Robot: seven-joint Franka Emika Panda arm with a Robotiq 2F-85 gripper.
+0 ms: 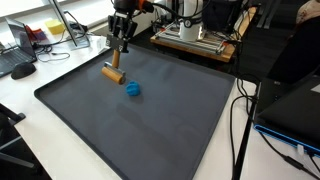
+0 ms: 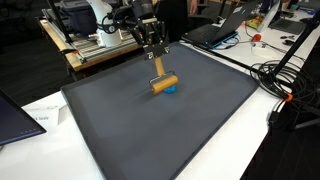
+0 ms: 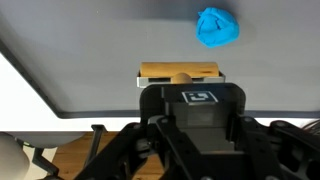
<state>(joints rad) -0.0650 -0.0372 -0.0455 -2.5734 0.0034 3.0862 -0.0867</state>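
A wooden roller hangs with its thin handle pointing up and its cylindrical head (image 1: 112, 72) (image 2: 164, 83) (image 3: 180, 72) low over the dark grey mat (image 1: 150, 130) (image 2: 150, 130). My gripper (image 1: 121, 42) (image 2: 154, 50) (image 3: 182, 90) is shut on the upper end of that handle. A crumpled blue ball (image 1: 133, 89) (image 2: 172, 90) (image 3: 218, 27) lies on the mat right beside the head, a small gap apart. In the wrist view the black gripper body with its square tag hides the handle and the fingertips.
The mat covers most of a white table (image 1: 20, 110). Behind it stands a machine on a wooden base (image 1: 195, 35) (image 2: 95, 40). Laptops (image 1: 295, 110) (image 2: 15, 115) and black cables (image 1: 240, 130) (image 2: 285, 85) lie round the mat's edges.
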